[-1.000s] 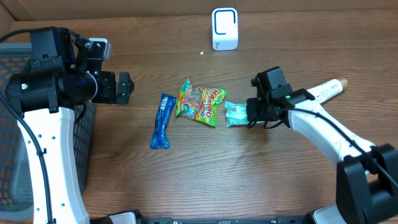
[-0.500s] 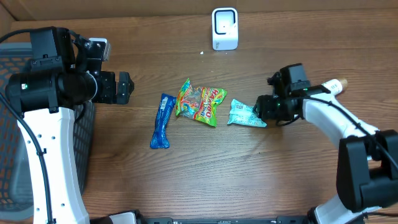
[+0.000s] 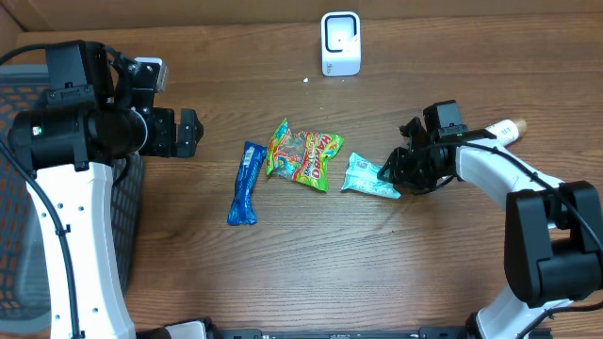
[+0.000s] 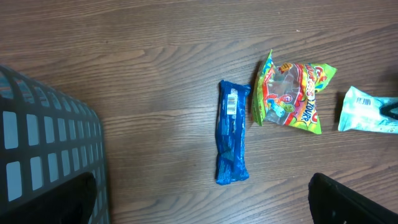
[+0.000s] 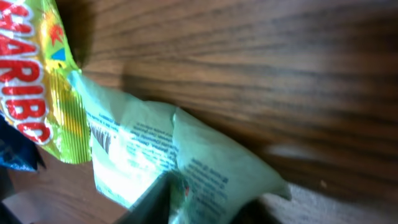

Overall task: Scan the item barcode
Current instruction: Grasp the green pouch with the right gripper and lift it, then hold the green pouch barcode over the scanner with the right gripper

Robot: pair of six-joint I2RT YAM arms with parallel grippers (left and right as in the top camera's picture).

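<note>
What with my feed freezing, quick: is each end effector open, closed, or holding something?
Left end effector: open, holding nothing.
Right end effector: still partly open, closing on the end of the mint-green packet.

The counter (image 3: pixel 188 264) carries three sealed snack packets: one blue bar wrapper (image 3: pixel 244 184), one bright gummy bag (image 3: pixel 303 156) and one pale green packet (image 3: pixel 366 177). There is one white scanner (image 3: pixel 340 43) and one dark mesh basket (image 4: pixel 37 137). Two robot arms are in view, a left arm (image 3: pixel 71 198) and a right arm (image 3: pixel 495 174), each with one claw, making two: the left claw (image 3: pixel 188 134) and the right claw (image 3: pixel 389 172). Two barcodes show, one on the blue bar wrapper and one on the pale green packet.
</note>
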